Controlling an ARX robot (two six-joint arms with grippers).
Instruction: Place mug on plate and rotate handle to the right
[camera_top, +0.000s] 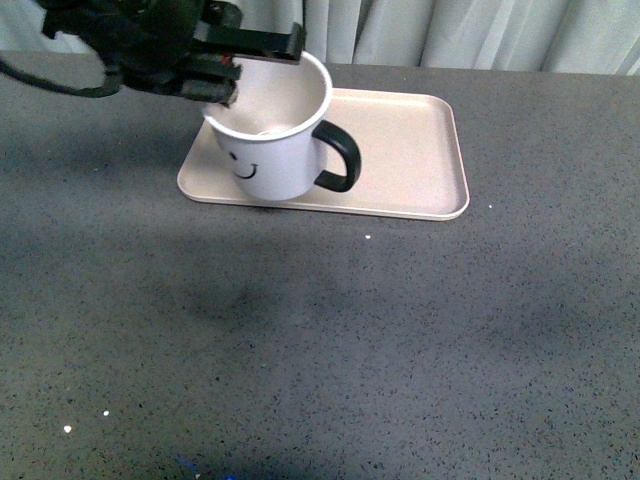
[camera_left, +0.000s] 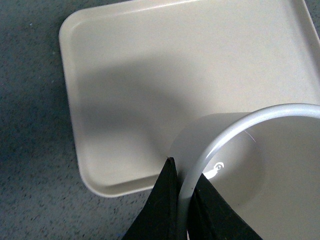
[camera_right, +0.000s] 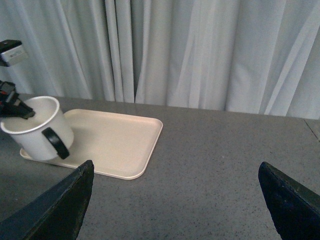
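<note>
**Mug held by its rim over the left end of the plate.**
The left gripper (camera_left: 183, 190) is closed on the thin rim of the white mug (camera_top: 275, 150), one finger inside and one outside. The mug leans slightly, with its base at the near left part of the pink-beige plate (camera_top: 410, 150) on the grey table (camera_top: 300, 350). Its only print is a black smiley face, and the black handle (camera_top: 340, 155) points right. The right gripper (camera_right: 175, 172) is spread wide and holds nothing, well right of the plate.

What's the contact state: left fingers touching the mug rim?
Touching. Left wrist view: the left fingers sit on either side of the rim of the mug, pressed against it with no gap.
</note>
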